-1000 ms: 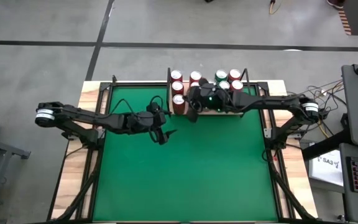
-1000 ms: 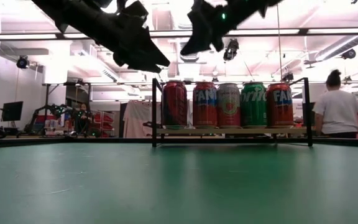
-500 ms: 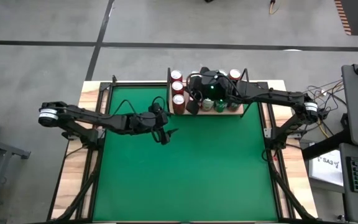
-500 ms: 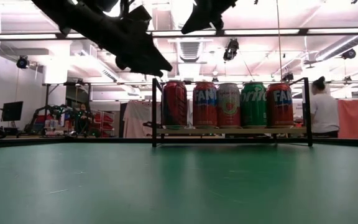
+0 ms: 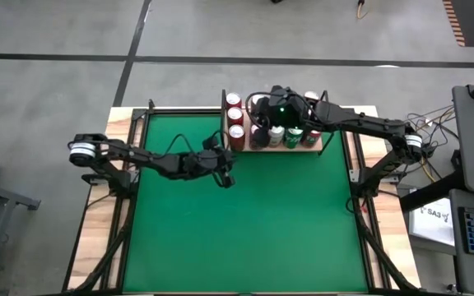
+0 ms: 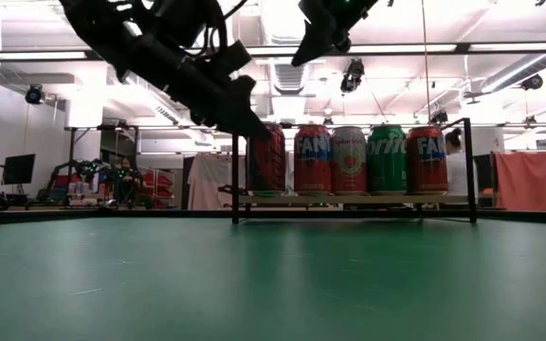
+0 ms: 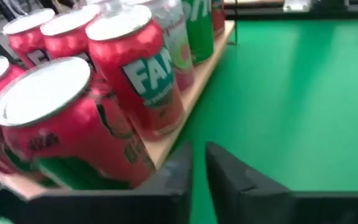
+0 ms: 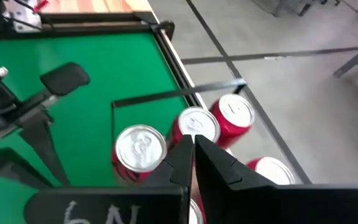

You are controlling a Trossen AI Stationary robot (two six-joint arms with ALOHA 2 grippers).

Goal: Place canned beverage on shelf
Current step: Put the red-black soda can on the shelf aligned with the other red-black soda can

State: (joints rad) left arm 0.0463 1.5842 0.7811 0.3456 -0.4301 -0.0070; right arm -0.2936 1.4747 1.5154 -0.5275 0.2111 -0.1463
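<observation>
So the left end effector [image 5: 228,175] has snapped shut on nothing and slid toward the shelf [image 6: 349,200], right end effector [image 5: 262,123] shut above it, cans [image 6: 349,160] all shelved, so I'd guess we're basically done.

The left gripper [image 5: 228,176] has slid toward the shelf [image 5: 315,146] and closed its fingers; the right gripper [image 5: 257,136] has drawn back above the cans [image 6: 349,159]
</observation>
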